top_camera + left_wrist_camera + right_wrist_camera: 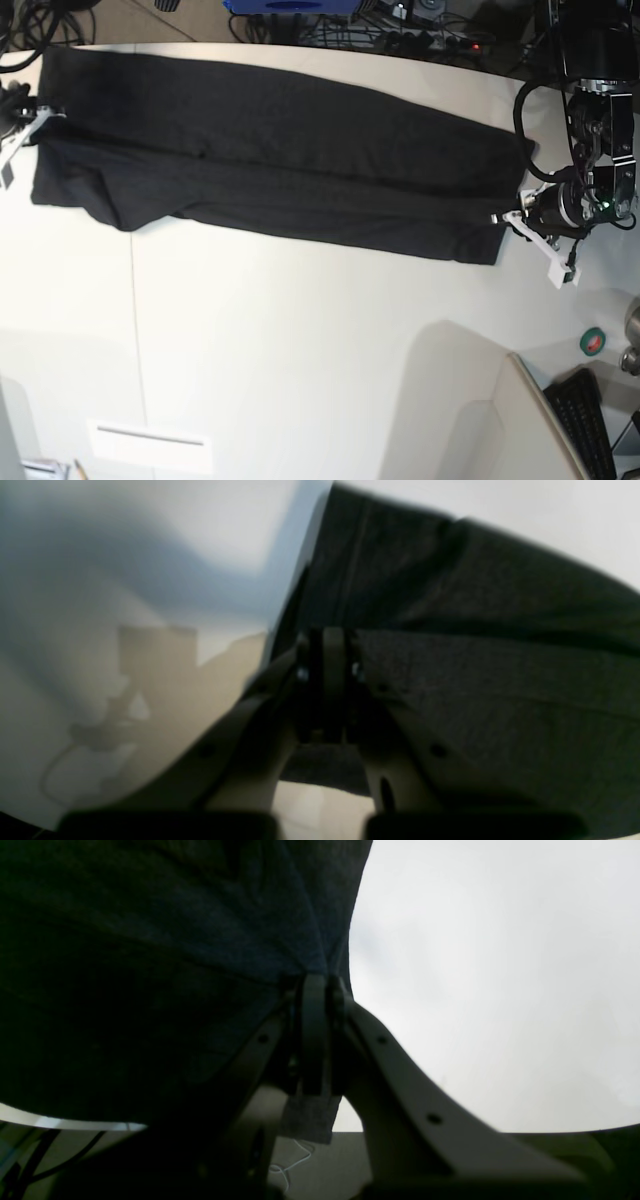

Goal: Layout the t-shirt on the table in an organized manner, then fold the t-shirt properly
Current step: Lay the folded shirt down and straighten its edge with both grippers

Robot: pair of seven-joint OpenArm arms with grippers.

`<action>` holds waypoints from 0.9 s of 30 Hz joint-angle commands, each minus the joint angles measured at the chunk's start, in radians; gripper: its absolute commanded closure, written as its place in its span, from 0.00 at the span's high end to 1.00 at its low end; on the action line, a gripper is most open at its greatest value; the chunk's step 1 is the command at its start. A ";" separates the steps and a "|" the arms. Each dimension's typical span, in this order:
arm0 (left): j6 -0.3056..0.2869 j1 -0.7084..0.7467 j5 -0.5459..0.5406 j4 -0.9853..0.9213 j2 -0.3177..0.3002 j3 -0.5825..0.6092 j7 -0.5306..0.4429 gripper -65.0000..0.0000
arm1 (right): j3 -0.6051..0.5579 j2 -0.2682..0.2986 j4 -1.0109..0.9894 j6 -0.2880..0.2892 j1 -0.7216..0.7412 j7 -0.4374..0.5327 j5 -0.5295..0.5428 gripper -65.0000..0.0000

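a black t-shirt (270, 160) lies stretched in a long band across the far part of the white table (300, 350) (a seam line crosses it). the left gripper (327, 650) and right gripper (315, 990) each pinch an opposite end, jaws closed on the cloth.

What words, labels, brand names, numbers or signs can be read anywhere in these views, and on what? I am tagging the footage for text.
None can be read.
Large black fabric t-shirt: plain, no print or tag showing.
Off-white smooth table: no markings.
Black keyboard: keys too small to read.
Small green round object: no legible text.
Both wrist views: blurred, only cloth and table.
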 commanded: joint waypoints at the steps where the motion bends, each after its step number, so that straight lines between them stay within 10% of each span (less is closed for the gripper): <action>1: 0.002 -0.022 0.000 0.015 -0.018 -0.007 -0.021 0.00 | 0.007 0.000 0.011 0.001 0.003 0.012 0.002 0.00; 27: 0.007 -0.022 0.000 0.004 -0.033 -0.013 -0.016 0.00 | 0.013 -0.021 -0.009 0.001 -0.025 0.004 0.007 0.00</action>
